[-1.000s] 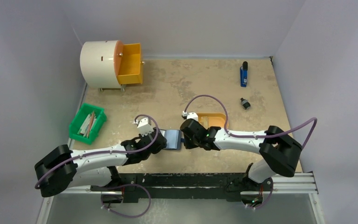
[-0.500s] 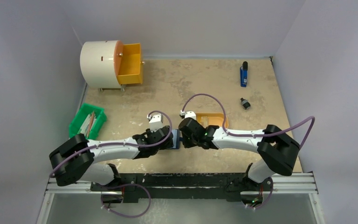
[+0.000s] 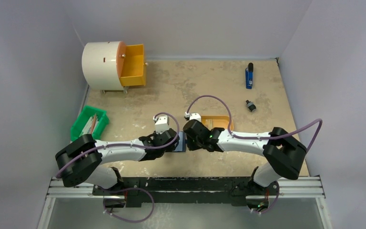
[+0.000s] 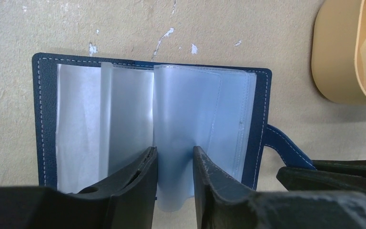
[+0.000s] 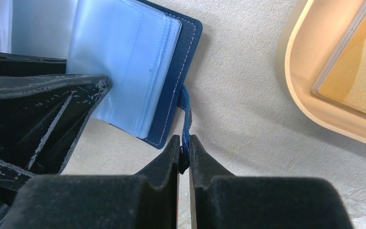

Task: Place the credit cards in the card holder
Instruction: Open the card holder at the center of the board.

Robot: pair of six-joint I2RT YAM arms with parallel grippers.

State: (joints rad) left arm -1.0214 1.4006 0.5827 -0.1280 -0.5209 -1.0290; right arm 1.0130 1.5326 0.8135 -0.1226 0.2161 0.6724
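The right hand (image 5: 184, 144) clamped the snap tab (image 5: 186, 102), anchoring the card holder (image 4: 40, 119). The left hand (image 4: 174, 153), fingers parted, straddled a sleeve (image 4: 186, 105), apparently separating pockets.

The top camera is looking down from high behind the rig, taking in the whole table (image 3: 195, 90). Both wrist cameras are sitting close above it, facing the open card holder (image 4: 124, 119), each also catching the tray (image 4: 336, 62) rim at right.

Bright, soft and even from above, with faint shadows on the table (image 3: 181, 86), a dull sheen on the card holder (image 4: 181, 109) sleeves, and softer focus low in both wrist views.
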